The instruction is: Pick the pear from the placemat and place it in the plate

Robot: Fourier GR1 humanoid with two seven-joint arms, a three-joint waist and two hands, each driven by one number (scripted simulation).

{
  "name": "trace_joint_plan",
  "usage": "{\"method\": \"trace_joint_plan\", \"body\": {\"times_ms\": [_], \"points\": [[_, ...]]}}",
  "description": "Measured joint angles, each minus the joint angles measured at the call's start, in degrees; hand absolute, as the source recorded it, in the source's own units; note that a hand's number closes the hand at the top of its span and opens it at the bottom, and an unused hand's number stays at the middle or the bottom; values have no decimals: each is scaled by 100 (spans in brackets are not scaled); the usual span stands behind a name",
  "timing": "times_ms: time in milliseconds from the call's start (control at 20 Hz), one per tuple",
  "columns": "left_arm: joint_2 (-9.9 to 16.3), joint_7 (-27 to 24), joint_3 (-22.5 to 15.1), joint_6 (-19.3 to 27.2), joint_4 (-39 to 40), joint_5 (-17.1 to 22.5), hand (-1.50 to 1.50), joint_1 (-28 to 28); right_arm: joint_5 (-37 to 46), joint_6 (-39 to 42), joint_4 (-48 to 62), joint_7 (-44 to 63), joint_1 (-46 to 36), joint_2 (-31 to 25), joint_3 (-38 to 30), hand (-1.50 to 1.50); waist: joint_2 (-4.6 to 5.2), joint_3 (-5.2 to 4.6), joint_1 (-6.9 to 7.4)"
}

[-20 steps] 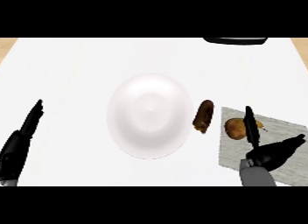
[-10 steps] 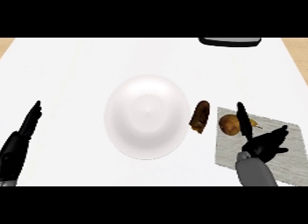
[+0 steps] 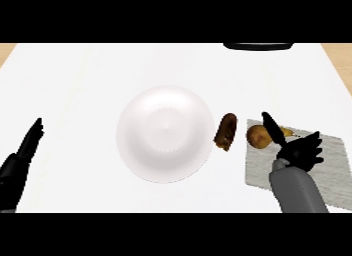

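Observation:
A brownish-yellow pear [image 3: 258,136] lies on the left part of the grey placemat [image 3: 334,170]. My right hand [image 3: 301,151] hovers just right of it, fingers straight and spread, the thumb stretched up along the pear's right side and partly covering it. The hand is open and holds nothing. A white plate [image 3: 165,132] sits at the counter's middle, left of the pear. My left hand [image 3: 20,160] rests open at the lower left edge, fingers pointing up.
A dark brown oblong object [image 3: 225,131] lies between the plate and the placemat, close to the pear. A black item [image 3: 258,46] shows at the counter's far edge, upper right. Wooden floor shows past the counter's top corners.
My right hand has slid left and a little up across the placemat, closing in on the pear. The pear has shifted a little up, toward the placemat's far edge; the plate and left hand kept their places.

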Motion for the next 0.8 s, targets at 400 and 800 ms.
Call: {"method": "trace_joint_plan", "body": {"times_ms": [400,800], "points": [[-7,-66,155,-147,31,14,0,12,680,1178,-1126,813,18,222,170,-150,45,71,4],[-257,-67,126,-114,118,-204,0,-51,744,1594,-1607,835,288,293,209,-150,72,89,40]]}}
